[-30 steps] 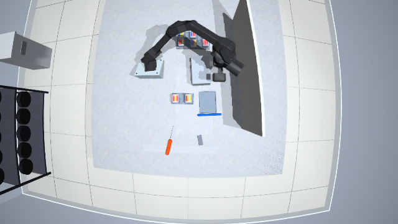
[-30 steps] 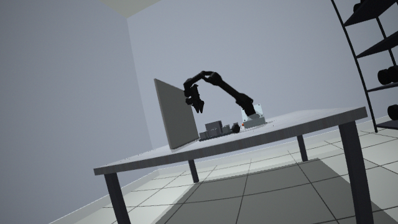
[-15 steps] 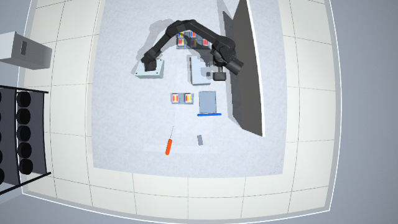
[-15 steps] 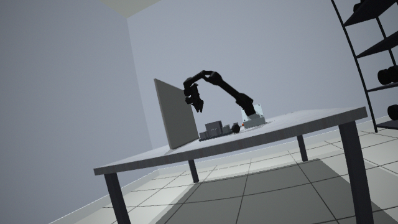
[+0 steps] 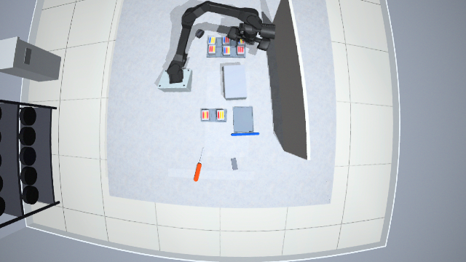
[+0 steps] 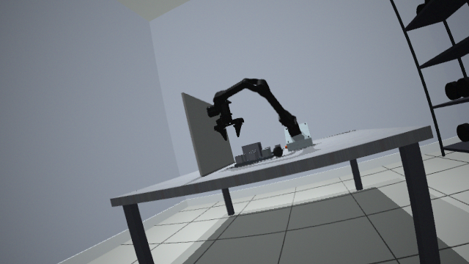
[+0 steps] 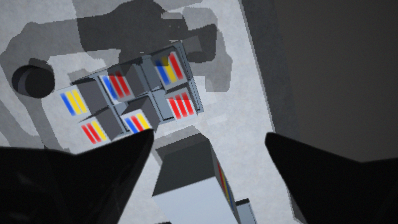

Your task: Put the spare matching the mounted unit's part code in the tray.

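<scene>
The mounted unit is a large pale box. On its side in the wrist view stand narrow red, yellow and blue stripes, seen at a steep slant. The six-place rack holds striped spares: blue-yellow-yellow, blue-red-red, blue-yellow-red, red-red-yellow, blue-red-yellow and red-red-red. A smaller rack holds two red-and-yellow striped spares. The tray is flat, grey and empty. My gripper is open and empty, above the table near the six-place rack and panel.
A tall dark panel stands close beside the gripper. A blue bar lies along the tray's edge. A dark cylinder lies by the rack. An orange screwdriver and a small grey piece lie farther off.
</scene>
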`<action>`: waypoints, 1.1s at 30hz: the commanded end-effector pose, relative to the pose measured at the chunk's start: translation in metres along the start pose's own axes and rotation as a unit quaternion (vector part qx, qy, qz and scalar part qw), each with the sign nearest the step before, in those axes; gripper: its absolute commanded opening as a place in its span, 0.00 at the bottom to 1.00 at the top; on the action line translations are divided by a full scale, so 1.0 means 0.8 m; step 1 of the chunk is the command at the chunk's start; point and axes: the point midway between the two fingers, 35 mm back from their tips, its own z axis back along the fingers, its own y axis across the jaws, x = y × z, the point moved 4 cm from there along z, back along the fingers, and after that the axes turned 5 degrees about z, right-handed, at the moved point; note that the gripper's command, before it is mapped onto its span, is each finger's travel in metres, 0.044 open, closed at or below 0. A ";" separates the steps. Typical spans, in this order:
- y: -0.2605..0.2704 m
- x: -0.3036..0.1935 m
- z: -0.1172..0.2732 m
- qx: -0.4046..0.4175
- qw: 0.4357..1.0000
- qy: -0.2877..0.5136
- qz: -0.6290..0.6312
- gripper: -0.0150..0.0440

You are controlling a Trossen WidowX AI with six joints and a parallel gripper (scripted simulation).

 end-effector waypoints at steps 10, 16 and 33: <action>0.054 0.050 -0.026 0.004 0.978 -0.014 0.208 0.91; 0.056 0.063 -0.066 0.004 0.978 -0.016 0.208 0.76; 0.054 0.064 -0.083 0.004 0.978 -0.015 0.208 0.76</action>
